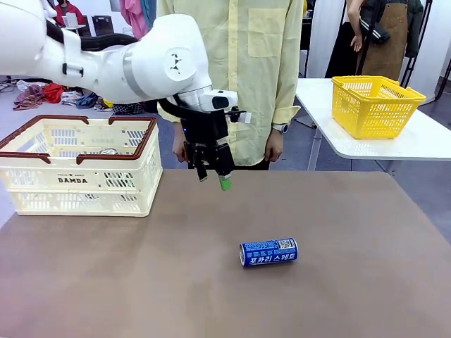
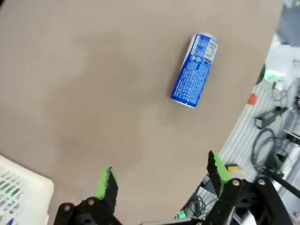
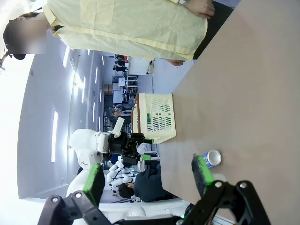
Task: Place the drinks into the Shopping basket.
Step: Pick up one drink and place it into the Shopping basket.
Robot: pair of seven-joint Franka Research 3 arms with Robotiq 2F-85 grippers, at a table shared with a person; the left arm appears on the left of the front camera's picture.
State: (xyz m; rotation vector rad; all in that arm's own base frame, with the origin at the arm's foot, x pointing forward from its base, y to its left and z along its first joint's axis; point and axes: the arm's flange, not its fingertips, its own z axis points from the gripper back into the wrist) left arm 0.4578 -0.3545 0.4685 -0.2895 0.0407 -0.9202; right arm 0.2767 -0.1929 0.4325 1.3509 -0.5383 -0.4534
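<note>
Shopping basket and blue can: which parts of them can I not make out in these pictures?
- Shopping basket, front view: its wall hides the inside; a silver can top shows, the can's colour does not.
- Shopping basket, left wrist view: cut off by the bottom-left edge, a corner remains.
- Blue can, right wrist view: its silver end faces the camera, lettering too small.
- Blue can, front view: underside hidden against the table.
</note>
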